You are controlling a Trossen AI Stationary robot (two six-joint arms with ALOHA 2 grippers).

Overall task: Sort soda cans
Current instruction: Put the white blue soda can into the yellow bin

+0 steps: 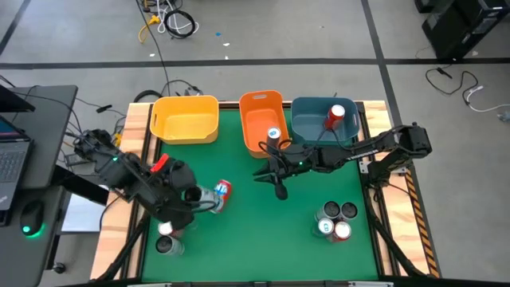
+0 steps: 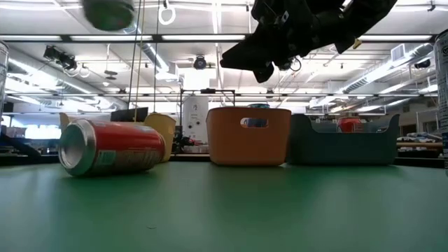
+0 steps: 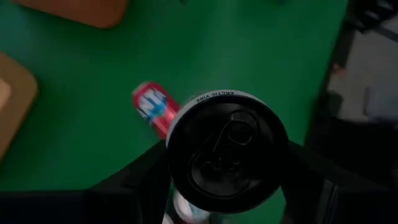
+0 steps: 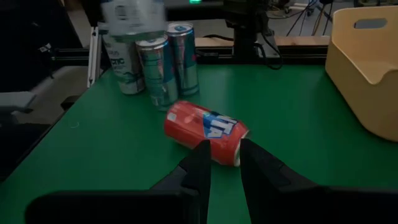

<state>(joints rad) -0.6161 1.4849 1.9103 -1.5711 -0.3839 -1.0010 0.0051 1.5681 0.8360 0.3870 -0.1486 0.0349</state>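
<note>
My left gripper is shut on a white-and-blue soda can, held up over the table's near left; its blurred base shows in the low view. A red can lies on its side on the green mat just right of it. My right gripper hovers mid-table, pointing at the red can. Its fingers stand a narrow gap apart with nothing between them. More cans stand at the near left and near right. My left gripper pinches the can's side wall just below its top rim, one finger on each side. The fingers slant down from the table's left. The can is lifted clear of the mat, its dark top toward the wrist camera.
Yellow bin, orange bin and blue bin line the far edge. The orange one holds a white-and-blue can, the blue one a red can. Open green mat lies between the two can groups.
</note>
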